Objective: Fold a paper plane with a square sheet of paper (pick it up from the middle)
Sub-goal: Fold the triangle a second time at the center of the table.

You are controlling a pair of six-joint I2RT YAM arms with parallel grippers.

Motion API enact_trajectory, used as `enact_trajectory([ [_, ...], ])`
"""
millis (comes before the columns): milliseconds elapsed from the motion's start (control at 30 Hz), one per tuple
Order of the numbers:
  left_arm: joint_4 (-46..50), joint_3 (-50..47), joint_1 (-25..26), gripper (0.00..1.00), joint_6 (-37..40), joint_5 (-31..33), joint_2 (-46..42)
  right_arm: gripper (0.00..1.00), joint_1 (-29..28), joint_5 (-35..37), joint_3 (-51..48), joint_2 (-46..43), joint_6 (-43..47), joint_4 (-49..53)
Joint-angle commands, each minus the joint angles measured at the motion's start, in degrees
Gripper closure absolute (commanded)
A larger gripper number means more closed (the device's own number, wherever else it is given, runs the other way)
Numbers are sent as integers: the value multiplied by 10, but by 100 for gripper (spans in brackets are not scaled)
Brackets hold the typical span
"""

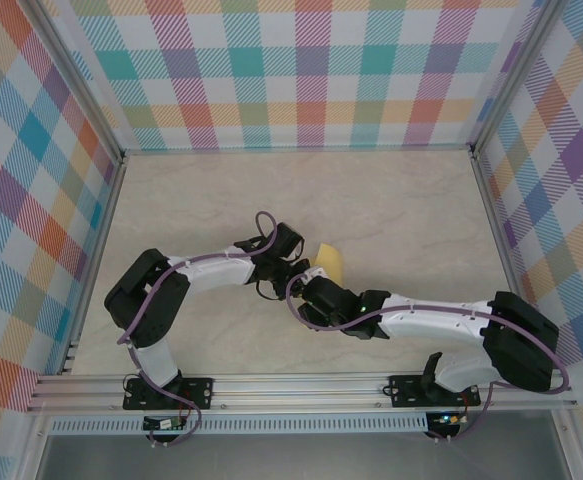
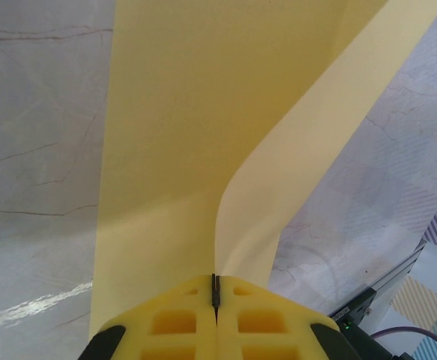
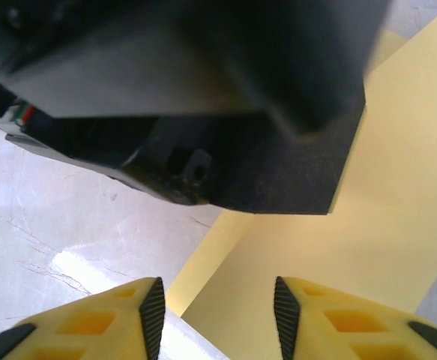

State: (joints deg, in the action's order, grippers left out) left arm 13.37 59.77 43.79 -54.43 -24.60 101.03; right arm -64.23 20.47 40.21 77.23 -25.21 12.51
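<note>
Above the table (image 1: pixel 391 200), one yellow sheet (image 2: pixel 188 112) sits pinched in the left claw (image 2: pixel 215 296), right claw (image 3: pixel 218 307) parted.

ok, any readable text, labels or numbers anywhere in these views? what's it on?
None readable. The yellow paper is blank; the table and checked walls carry no print; the dark housing in the right wrist view shows no legible label.
</note>
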Motion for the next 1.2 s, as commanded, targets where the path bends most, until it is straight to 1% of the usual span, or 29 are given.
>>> enact_trajectory([
  [0,-5,-9,4,97,-2,-6,-8,64,-2,13,-5,-11,-12,-3],
  [67,-4,-9,4,97,-1,-5,-9,68,-2,16,-8,-16,-10,2],
  [267,-2,-10,5,95,0,-1,-12,89,-2,16,-6,-25,-9,27],
  [333,0,-11,5,95,2,1,-17,94,-2,13,-6,-31,-8,31],
  [433,4,-16,5,91,4,10,-26,97,3,0,-13,-38,-8,26],
  [467,9,-16,5,86,4,15,-29,98,7,-11,-15,-39,-7,24],
  [500,19,-15,5,74,6,25,-33,99,11,-20,-17,-42,-9,23],
  [533,39,-16,5,65,7,39,-41,99,15,-30,-20,-46,-11,20],
  [600,64,-23,5,58,11,74,-62,98,31,-71,-27,-55,-11,8],
  [633,83,-25,5,49,13,100,-74,98,38,-79,-29,-59,-14,8],
  [667,98,-28,5,45,13,120,-84,98,44,-89,-32,-63,-14,6],
  [700,107,-33,6,45,13,136,-96,98,54,-106,-36,-68,-13,2],
  [733,112,-43,7,45,11,147,-108,98,66,-118,-40,-71,-16,0],
  [767,112,-51,9,47,7,154,-116,98,74,-125,-45,-73,-19,-1],
  [833,93,-72,17,61,0,148,-129,98,90,-138,-50,-77,-22,1],
  [933,52,-88,40,75,-5,119,-128,97,103,-142,-55,-79,-29,14],
  [1000,40,-86,54,86,-13,113,-114,97,108,-138,-60,-82,-38,17],
  [1067,21,-84,65,90,-21,110,-96,97,111,-134,-66,-87,-43,16],
  [1167,-44,-91,71,90,-47,101,-78,97,113,-132,-75,-98,-50,14],
])
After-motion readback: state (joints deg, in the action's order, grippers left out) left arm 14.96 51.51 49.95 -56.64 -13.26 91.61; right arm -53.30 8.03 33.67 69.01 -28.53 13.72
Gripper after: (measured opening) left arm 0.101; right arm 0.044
